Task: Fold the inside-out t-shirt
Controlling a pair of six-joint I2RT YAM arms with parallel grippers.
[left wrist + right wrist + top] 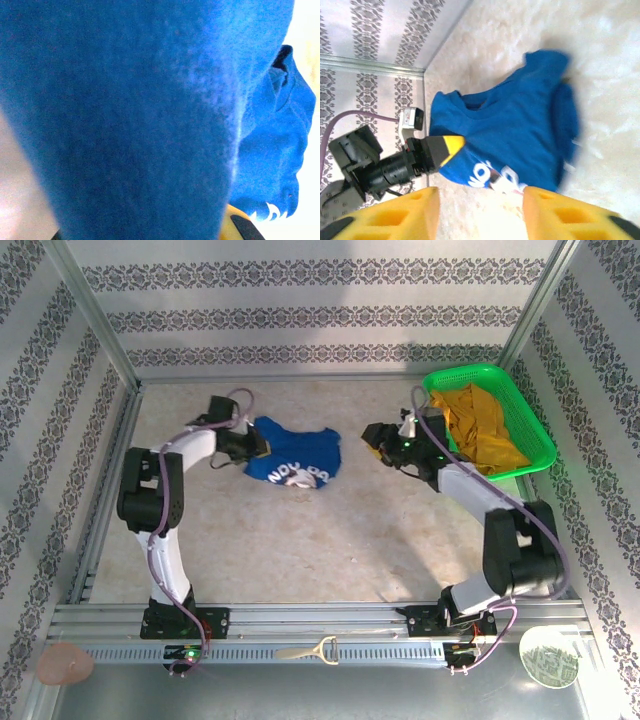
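Observation:
The royal-blue t-shirt [297,458] lies crumpled on the table, left of centre, with white lettering [299,478] showing along its near edge. My left gripper [254,447] sits at the shirt's left edge and is shut on the cloth. In the left wrist view a fold of the t-shirt [130,120] hangs right in front of the lens, with one yellow finger [232,224] peeking out below it. My right gripper [374,439] hovers open to the right of the shirt, apart from it. The right wrist view looks between its yellow fingers [415,215] at the t-shirt [515,135] and the left gripper [446,146].
A green basket [528,412] at the back right holds a mustard-yellow garment [482,425]. Patterned walls enclose the table on three sides. On the front rail lie a small cream tool [310,650], a pink object [65,664] and a round dish [548,656].

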